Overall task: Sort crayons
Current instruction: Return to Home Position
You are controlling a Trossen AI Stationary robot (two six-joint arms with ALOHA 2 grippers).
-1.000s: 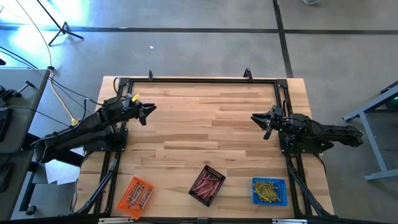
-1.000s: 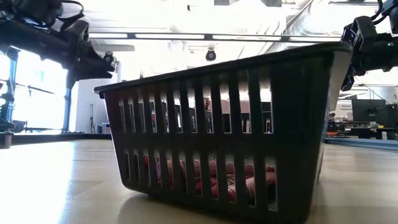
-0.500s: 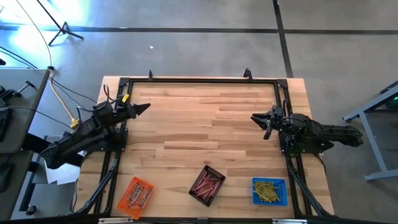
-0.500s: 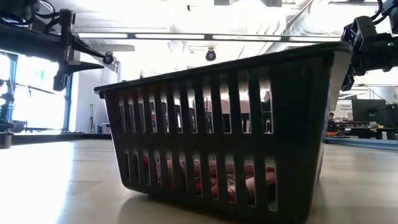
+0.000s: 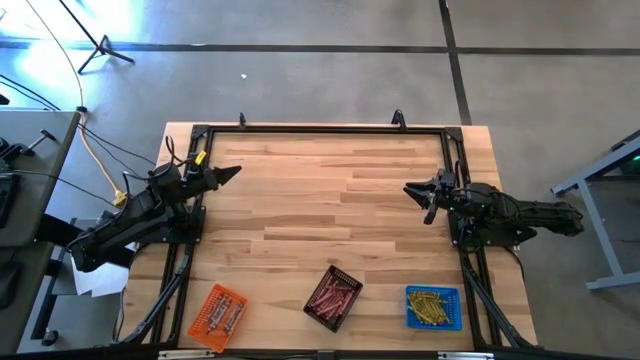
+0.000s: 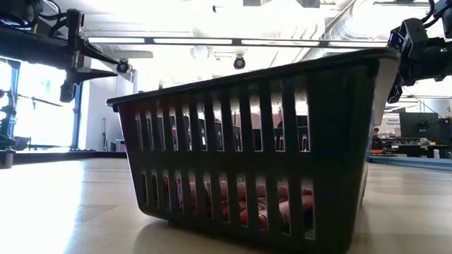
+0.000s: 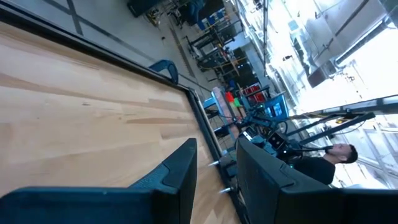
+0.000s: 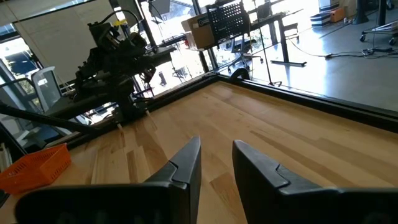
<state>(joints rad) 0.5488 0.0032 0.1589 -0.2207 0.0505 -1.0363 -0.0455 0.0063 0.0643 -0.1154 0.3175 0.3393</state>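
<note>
No crayon lies ahead of either set of jaws, and any coming move turns on that. The left gripper (image 5: 232, 172) and the right gripper (image 5: 410, 189) point at each other across bare boards of the counter (image 5: 320, 200). Every crayon in view sits well off to the side of both, down by the counter's edge.

- **Left:** the jaws are all but together, with only a slim slit showing in the wrist view, and they are clamped on nothing. The orange tray (image 5: 204, 309) with its greyish crayons (image 5: 220, 317) is the nearest to them.
- **Right:** the jaws show the same slim slit and are also empty. The blue tray (image 5: 409, 307) of yellow crayons (image 5: 432, 307) lies closest to these.
- **Between:** the black tray (image 5: 349, 276) holds the red crayons (image 5: 332, 297). Their long axes seem to run along the tray's tilted side (the sticks are too small to be sure), and they show again through its slats in the low view.

I judge the sorting done, with only the pulling-back of the arms left, so no grasp direction matters now.

No brand, label or lettering can be read on the trays, the crayons or the arms. A person (image 7: 323, 167) sits in the room beyond the left jaws, well clear of the counter.
</note>
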